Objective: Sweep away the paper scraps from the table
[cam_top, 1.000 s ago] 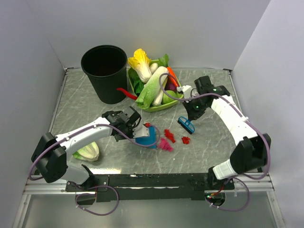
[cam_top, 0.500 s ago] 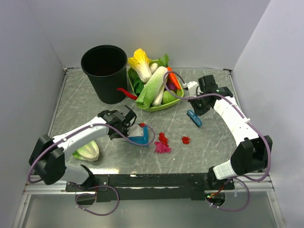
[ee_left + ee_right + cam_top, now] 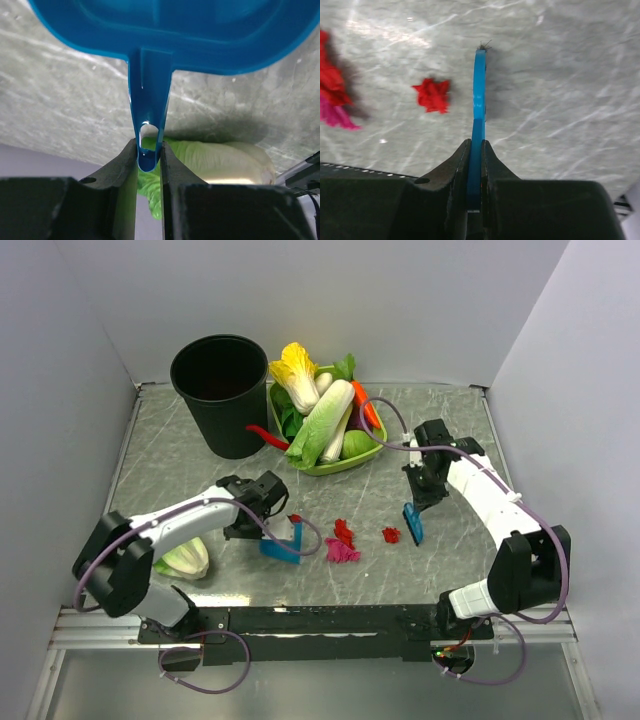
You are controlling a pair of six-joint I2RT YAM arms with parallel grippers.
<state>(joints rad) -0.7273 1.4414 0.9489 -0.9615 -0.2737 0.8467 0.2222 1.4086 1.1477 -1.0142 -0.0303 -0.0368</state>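
Right gripper (image 3: 475, 150) clamped tight on thin blue brush (image 3: 479, 85); brush tip at or just above table (image 3: 560, 75), cannot tell which. Paper scraps (image 3: 433, 95): one red wad just left of brush, not touching; red and pink wads further left, cut off at wrist view's edge. Left gripper (image 3: 148, 152) pinching handle of blue dustpan (image 3: 175, 30); pan left of scraps, apart. Small red bit at pan rim in top view, inside or beside unclear. Pale cabbage (image 3: 215, 162) partly hidden behind left fingers (image 3: 115, 175).

Paper scraps (image 3: 342, 552) on the worktop (image 3: 170, 470), between dustpan (image 3: 282, 543) (left) and brush (image 3: 413, 523) (right); bin (image 3: 225, 425) and vegetable tray (image 3: 330, 470) behind.
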